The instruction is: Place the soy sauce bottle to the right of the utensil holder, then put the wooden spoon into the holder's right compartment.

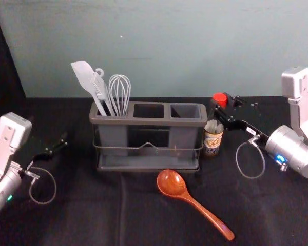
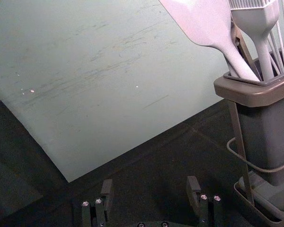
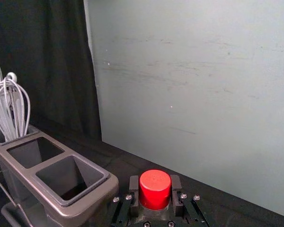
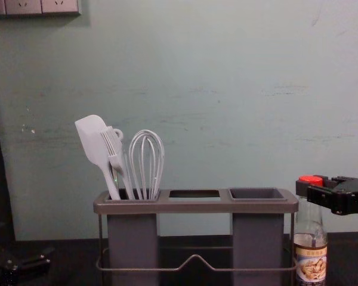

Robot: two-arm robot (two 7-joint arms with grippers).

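Your soy sauce bottle stands up straight, just beside the right end of the utensil holder. Its red cap is on top. Your right gripper reaches in from the right and has the bottle pinched by its top, with one jaw on each side of the cap. You can't tell if the bottom of the bottle touches the black cloth.

Your wooden spoon lies on the cloth in front of the holder. Its round end is near the holder, and its handle points out toward you and to the right.

In the holder's left compartment, you have a spatula, a brush and a whisk, all sticking up.

Your left gripper is out to the left of the holder, with its jaws wide apart.
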